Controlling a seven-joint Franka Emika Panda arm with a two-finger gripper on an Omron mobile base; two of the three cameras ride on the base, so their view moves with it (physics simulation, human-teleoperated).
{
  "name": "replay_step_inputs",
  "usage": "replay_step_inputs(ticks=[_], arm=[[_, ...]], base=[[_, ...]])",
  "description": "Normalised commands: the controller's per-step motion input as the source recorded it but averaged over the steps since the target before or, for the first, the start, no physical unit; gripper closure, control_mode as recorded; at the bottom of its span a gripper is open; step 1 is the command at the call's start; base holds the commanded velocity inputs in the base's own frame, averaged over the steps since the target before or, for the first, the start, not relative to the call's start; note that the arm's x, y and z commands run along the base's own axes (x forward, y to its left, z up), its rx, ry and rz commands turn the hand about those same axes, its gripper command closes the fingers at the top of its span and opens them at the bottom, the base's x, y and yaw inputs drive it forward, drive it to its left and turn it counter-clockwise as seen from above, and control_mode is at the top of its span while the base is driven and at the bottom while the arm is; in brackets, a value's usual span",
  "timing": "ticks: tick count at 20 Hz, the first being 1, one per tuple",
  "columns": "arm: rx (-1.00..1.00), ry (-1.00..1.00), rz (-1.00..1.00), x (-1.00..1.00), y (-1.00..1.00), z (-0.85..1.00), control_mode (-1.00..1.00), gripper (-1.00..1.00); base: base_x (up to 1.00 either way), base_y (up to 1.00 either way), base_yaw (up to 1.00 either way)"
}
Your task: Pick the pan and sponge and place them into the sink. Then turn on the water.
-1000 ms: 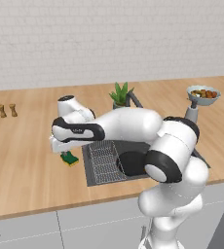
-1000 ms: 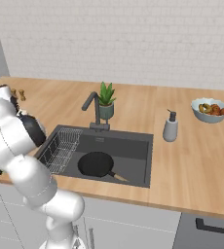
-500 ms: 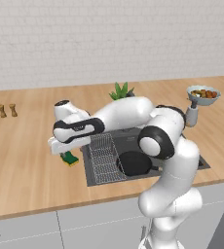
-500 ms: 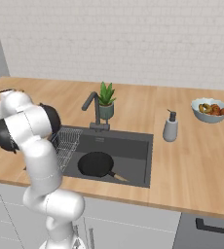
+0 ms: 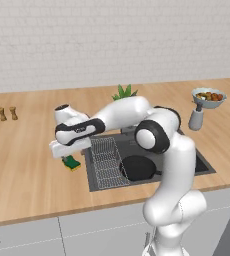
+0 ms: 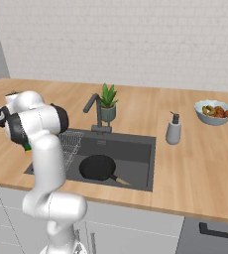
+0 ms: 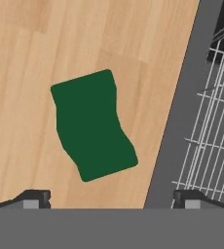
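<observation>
Matt green sponge (image 7: 93, 125) on smooth wood counter (image 7: 31, 73); thin metal wire rack (image 7: 214, 121).

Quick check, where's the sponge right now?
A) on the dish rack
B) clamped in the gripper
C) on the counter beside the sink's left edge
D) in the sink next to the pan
C: the sponge lies flat on the wooden counter just outside the sink rim, below the open gripper; the pan is already in the basin.

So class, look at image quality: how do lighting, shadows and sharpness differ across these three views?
Left base view: flat, even light, soft edges, with no visible shadow beneath the arm beside the sponge. Right base view: equally soft, no glare on the pan in the sink. Hand view: the sponge is crisp-edged and shadowless.
</observation>
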Motion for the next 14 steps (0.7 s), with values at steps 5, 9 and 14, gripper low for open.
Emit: replay_step_inputs(ticks=[5,9,14], arm=[[-0.01,0.00,0.00,0.13,0.10,-0.30,-1.00,-1.00],[0.00,0.01,0.00,0.04,0.11,-0.26,-1.00,-1.00],[0.00,0.00,0.00,0.05,0.00,-0.13,-1.00,-1.00]], base=[[0.00,0.00,0.00],[0.00,0.00,0.00],[0.00,0.00,0.00]])
